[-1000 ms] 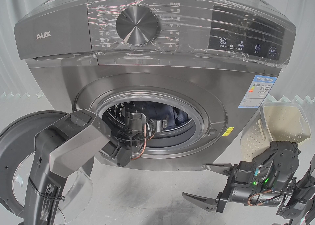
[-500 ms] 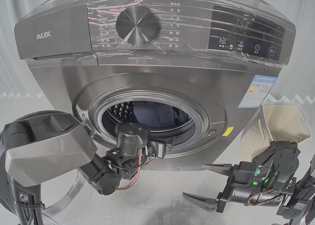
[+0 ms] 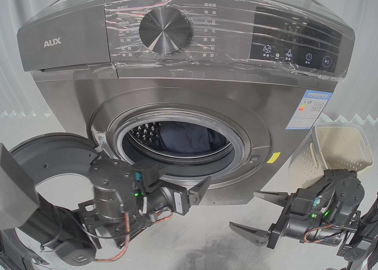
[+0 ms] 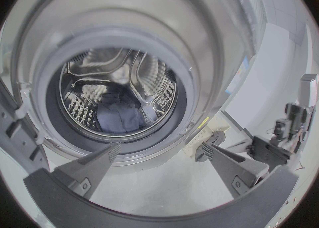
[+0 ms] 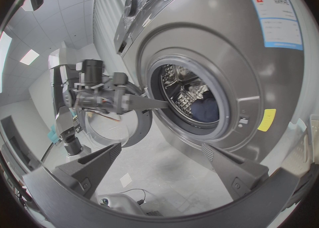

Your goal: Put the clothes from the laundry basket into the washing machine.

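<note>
The grey washing machine (image 3: pixel 275 101) stands with its round opening uncovered. A dark blue bundle of clothes (image 3: pixel 185 139) lies inside the steel drum, the same clothes (image 4: pixel 118 117) showing past my left fingers. My left gripper (image 4: pixel 160 148) is open and empty, outside the opening and just below its rim; one of its fingers (image 3: pixel 201 190) points toward the machine front. My right gripper (image 3: pixel 244 209) is open and empty, low at the right, in front of the cream laundry basket (image 3: pixel 342 152). The basket stands upright beside the machine, and its visible inside holds no clothes.
The machine's door (image 3: pixel 51 156) is swung wide open to the left, behind my left arm. Bare grey floor (image 3: pixel 204 239) stretches between the two grippers. A cable and a white device (image 5: pixel 119 202) lie on the floor near my right arm.
My left arm has drawn out of the drum and moved up and back, leaving the blue clothes inside. The right gripper has shifted slightly to the right.
</note>
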`<state>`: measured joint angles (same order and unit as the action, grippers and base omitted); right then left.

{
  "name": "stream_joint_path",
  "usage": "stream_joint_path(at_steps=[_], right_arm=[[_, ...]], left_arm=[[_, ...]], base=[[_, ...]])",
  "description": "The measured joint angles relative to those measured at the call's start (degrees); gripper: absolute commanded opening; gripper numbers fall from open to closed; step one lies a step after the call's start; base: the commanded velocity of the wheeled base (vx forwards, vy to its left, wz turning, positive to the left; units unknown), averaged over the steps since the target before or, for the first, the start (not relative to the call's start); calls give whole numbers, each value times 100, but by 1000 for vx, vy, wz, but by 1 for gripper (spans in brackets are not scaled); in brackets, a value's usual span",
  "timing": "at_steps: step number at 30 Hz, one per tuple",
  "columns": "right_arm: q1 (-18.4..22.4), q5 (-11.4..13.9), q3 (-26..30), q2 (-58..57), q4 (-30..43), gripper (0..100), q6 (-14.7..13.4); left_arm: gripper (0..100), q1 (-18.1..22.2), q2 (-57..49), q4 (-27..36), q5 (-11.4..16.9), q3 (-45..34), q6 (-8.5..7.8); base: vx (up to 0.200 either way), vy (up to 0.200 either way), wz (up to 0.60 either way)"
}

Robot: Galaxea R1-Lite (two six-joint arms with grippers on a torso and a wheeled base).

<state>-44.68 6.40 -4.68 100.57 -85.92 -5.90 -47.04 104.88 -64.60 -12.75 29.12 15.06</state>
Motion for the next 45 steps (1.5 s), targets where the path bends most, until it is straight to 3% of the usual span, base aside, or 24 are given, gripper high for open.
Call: stream_joint_path(at_steps=[4, 12, 18, 29, 36, 41, 45], right_arm=[[257, -176, 121, -302, 44, 100, -4], [753, -784, 341, -1067, 340, 100, -28], [1208, -850, 364, -1565, 840, 100, -9], [1862, -907, 369, -2645, 2480, 100, 0], [2048, -996, 369, -3760, 3718, 100, -1], [2186, -1036, 369, -4752, 4701, 100, 13], [2371, -1050, 369, -5628, 5497, 100, 27]], left_arm=[[100, -63, -629, -5, -33, -573, -20], [100, -44, -1770, -13, -145, -1579, -219], [100, 44, -2352, -7, -343, -1902, -435], [100, 247, -3241, 39, -375, -2405, -485], [100, 471, -3964, 123, -354, -2700, -647], [100, 662, -4529, 529, -356, -2792, -691], [100, 855, -5066, 1426, -347, -2811, -699]], base=[[0, 0, 0], [-100, 0, 0], [-200, 0, 0], [-200, 0, 0], [-171, 0, 0], [0, 0, 0], [0, 0, 0]])
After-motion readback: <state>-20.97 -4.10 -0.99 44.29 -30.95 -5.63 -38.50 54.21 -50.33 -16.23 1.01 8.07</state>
